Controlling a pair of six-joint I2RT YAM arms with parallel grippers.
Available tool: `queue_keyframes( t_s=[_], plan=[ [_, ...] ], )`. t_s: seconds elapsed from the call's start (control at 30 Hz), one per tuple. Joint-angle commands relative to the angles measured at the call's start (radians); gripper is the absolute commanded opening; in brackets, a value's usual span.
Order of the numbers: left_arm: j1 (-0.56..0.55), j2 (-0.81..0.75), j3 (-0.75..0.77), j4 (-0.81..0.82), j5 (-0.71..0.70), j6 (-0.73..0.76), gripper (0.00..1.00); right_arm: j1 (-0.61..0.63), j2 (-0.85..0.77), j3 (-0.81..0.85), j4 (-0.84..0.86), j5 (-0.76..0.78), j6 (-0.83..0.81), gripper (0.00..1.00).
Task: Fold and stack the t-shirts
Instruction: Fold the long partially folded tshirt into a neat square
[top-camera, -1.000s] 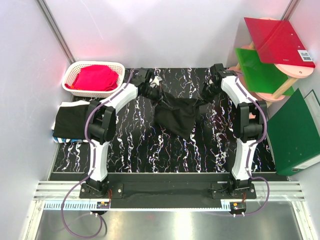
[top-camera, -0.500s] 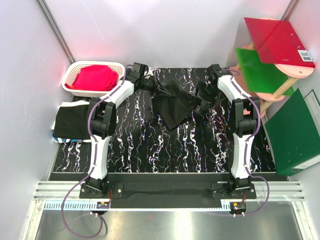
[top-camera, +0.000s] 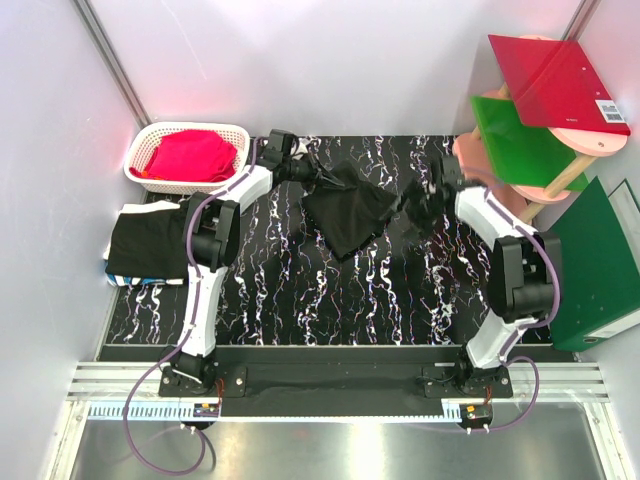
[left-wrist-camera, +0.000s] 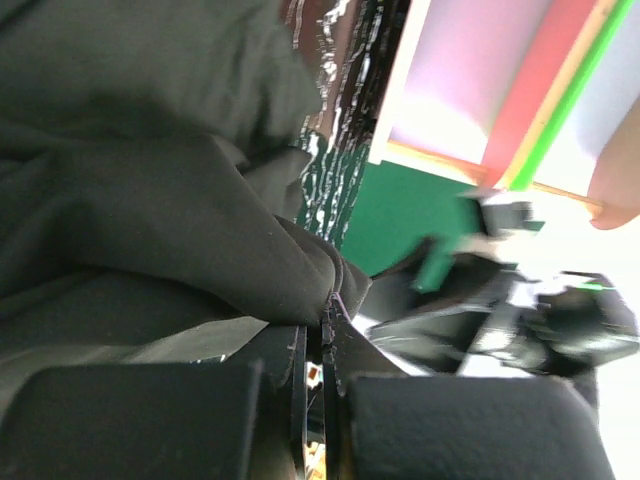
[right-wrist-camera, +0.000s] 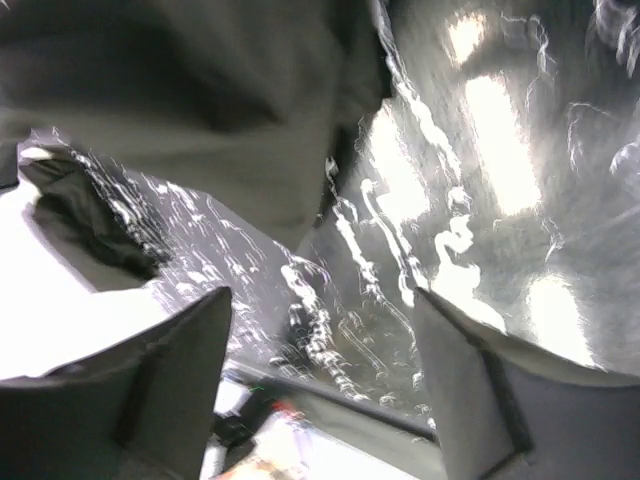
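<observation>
Top view, upper centre: we see the left hand (top-camera: 312, 178) pinching a bunched black t-shirt (top-camera: 350, 215) above the table (top-camera: 300, 300). The right hand (top-camera: 416, 207), just right of it, has its fingers spread and holds nothing.

The top external camera is looking steeply down from high above, on the near side of the crumpled black cotton t-shirt (top-camera: 345, 215). It is far enough off to be taking in the whole black white-veined marbled tabletop (top-camera: 300, 300) around it. The left wrist camera is sitting right against the t-shirt (left-wrist-camera: 150, 200), facing rightward across it. The right wrist camera is looking down from close beside the t-shirt (right-wrist-camera: 200, 90), blurred. All three views are sharing the t-shirt.
</observation>
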Motion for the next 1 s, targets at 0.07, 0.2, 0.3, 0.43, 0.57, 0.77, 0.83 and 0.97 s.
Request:
queue_keyframes(
  t_s=[0.07, 0.2, 0.3, 0.43, 0.57, 0.77, 0.83, 0.97],
  plan=[
    [0.007, 0.004, 0.041, 0.066, 0.035, -0.013, 0.0, 0.007, -0.128, -0.402, 0.463, -0.161, 0.509, 0.73],
    [0.008, 0.008, 0.031, 0.066, 0.045, -0.007, 0.0, 0.02, -0.137, -0.492, 0.567, -0.126, 0.588, 0.73],
    [0.01, 0.008, 0.02, 0.066, 0.049, -0.003, 0.0, 0.035, -0.113, -0.498, 0.634, -0.109, 0.618, 0.72],
    [0.01, 0.007, 0.012, 0.064, 0.054, 0.002, 0.0, 0.066, -0.071, -0.466, 0.726, -0.071, 0.641, 0.7],
    [0.011, 0.012, 0.017, 0.061, 0.06, 0.005, 0.0, 0.098, 0.013, -0.42, 0.737, -0.06, 0.678, 0.68],
    [0.019, 0.016, 0.023, 0.061, 0.065, 0.004, 0.0, 0.15, 0.076, -0.389, 0.745, -0.022, 0.687, 0.64],
    [0.022, 0.018, 0.023, 0.061, 0.065, 0.004, 0.0, 0.158, 0.088, -0.372, 0.725, -0.011, 0.683, 0.64],
    [0.025, 0.021, 0.026, 0.061, 0.066, 0.004, 0.0, 0.162, 0.09, -0.351, 0.677, 0.034, 0.649, 0.59]
  ],
)
